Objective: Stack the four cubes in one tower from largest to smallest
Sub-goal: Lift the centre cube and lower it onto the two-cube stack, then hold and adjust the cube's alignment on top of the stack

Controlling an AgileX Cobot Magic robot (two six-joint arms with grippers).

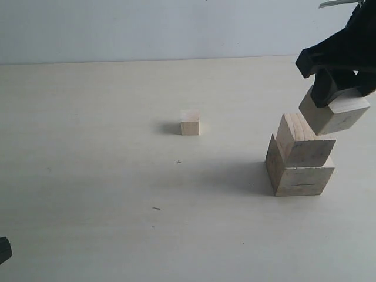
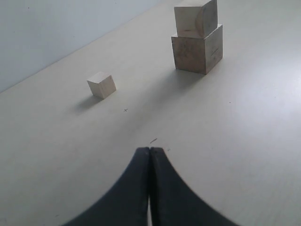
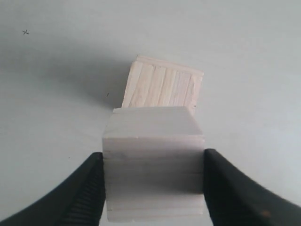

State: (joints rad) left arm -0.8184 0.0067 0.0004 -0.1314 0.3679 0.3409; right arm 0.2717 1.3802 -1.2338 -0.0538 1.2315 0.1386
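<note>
The right pincer (image 3: 154, 188) clamps a tilted cube (image 1: 336, 117) just above the two-cube stack (image 1: 299, 167).

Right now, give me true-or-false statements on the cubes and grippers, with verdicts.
1. The right gripper holds the third cube. True.
2. The left gripper is open. False: its jaws are shut, on nothing.
3. The smallest cube tops the stack. False: it stands alone on the table, apart from the others.
4. The second cube rests on the largest cube. True.
</note>
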